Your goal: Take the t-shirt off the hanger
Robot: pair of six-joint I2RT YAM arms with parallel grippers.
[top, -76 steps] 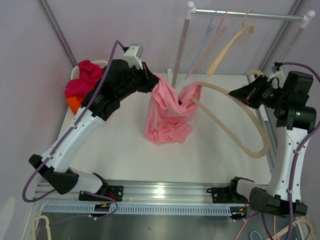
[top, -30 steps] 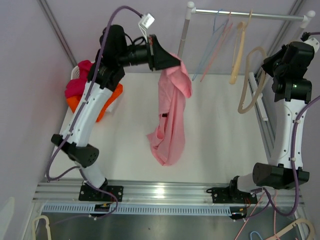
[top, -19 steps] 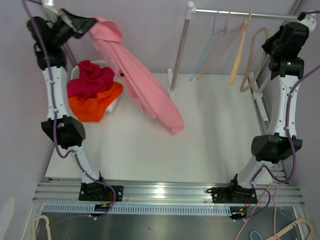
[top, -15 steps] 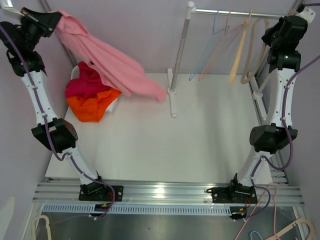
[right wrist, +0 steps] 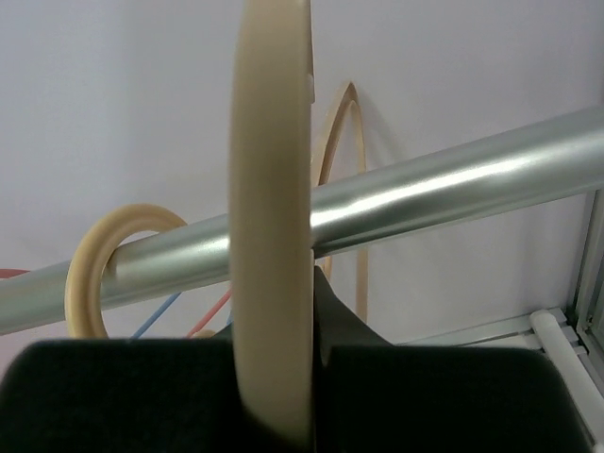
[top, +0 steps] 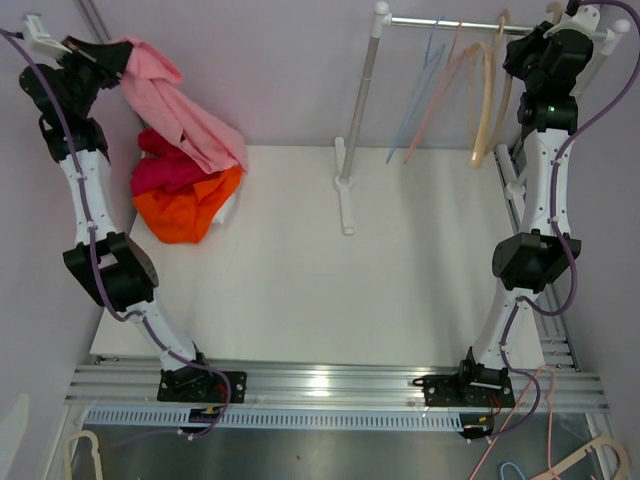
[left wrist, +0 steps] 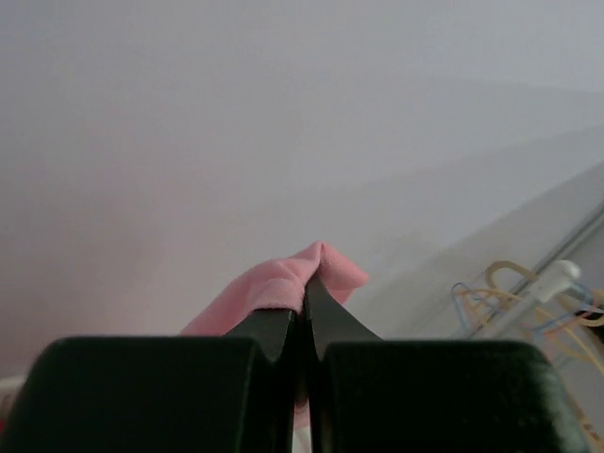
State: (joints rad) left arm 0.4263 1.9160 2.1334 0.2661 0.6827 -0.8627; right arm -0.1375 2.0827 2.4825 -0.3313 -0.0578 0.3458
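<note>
The pink t-shirt (top: pixel 185 115) is off the hanger and hangs from my left gripper (top: pixel 108 55), which is shut on a fold of it high at the far left. The shirt's lower end drapes down to the pile in the basket. In the left wrist view the closed jaws (left wrist: pixel 307 293) pinch the pink cloth (left wrist: pixel 274 288). My right gripper (top: pixel 540 45) is shut on the bare cream hanger (top: pixel 484 100) at the rail (top: pixel 460 25), top right. In the right wrist view the hanger (right wrist: pixel 272 217) crosses in front of the metal rail (right wrist: pixel 444 193), clamped in my gripper (right wrist: pixel 304 311).
A basket at the back left holds red (top: pixel 165 172) and orange (top: pixel 185 208) clothes. The rack's post (top: pixel 362 95) and foot (top: pixel 345 212) stand at the table's back middle. Blue, pink and cream hangers (top: pixel 430 85) hang on the rail; another cream hook (right wrist: pixel 94 260) sits beside mine.
My left arm has swung the pink shirt up and left until it hangs over the basket. My right arm has raised the bare hanger to the rail.
</note>
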